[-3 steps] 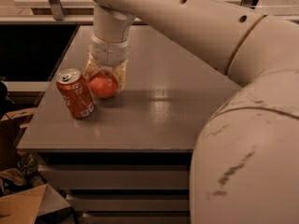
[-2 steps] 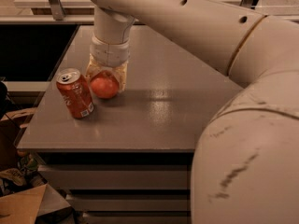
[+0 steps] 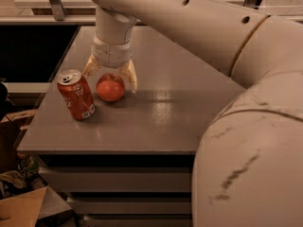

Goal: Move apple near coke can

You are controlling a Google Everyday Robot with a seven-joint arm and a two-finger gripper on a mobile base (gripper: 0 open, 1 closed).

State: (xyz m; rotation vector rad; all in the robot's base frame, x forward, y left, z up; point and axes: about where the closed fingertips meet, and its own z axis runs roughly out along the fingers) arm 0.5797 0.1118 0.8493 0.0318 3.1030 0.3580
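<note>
Gripper (image 3: pixel 109 79) pointing straight down over the left part of the grey tabletop (image 3: pixel 180 112), spread wide, cream fingers (image 3: pixel 129 75) splayed to either side of the apple (image 3: pixel 110 88) and holding nothing. One finger on the can side, behind and above the apple's shoulder, the other just beside its opposite flank; contact at either one impossible to judge. Far left, below table level: a corner of brown cardboard (image 3: pixel 19 209) among mixed clutter in shadow. Next, on the tabletop near its left edge: the coke can (image 3: pixel 76 95), standing on its base, long axis upright though leaning toward the upper left in this view. Silver top with pull tab facing up and toward the camera, red wall with a patch of white label print low on the side turned this way; lettering not legible, no brand wording made out. Just right of the can, with a narrow gap between: the apple, resting on the table, red-orange, round with no marked long axis, paler yellowish patch near its top, turned upward toward the gripper. Further right: grey surface with a dull streak of glare, and under the front edge a stack of horizontal panels (image 3: pixel 118 174). Above and to the right: the cream arm (image 3: pixel 189 18) slanting from the ribbed wrist cuff across the frame to the bulky scuffed shell (image 3: pixel 255 174) filling the lower right corner.
</note>
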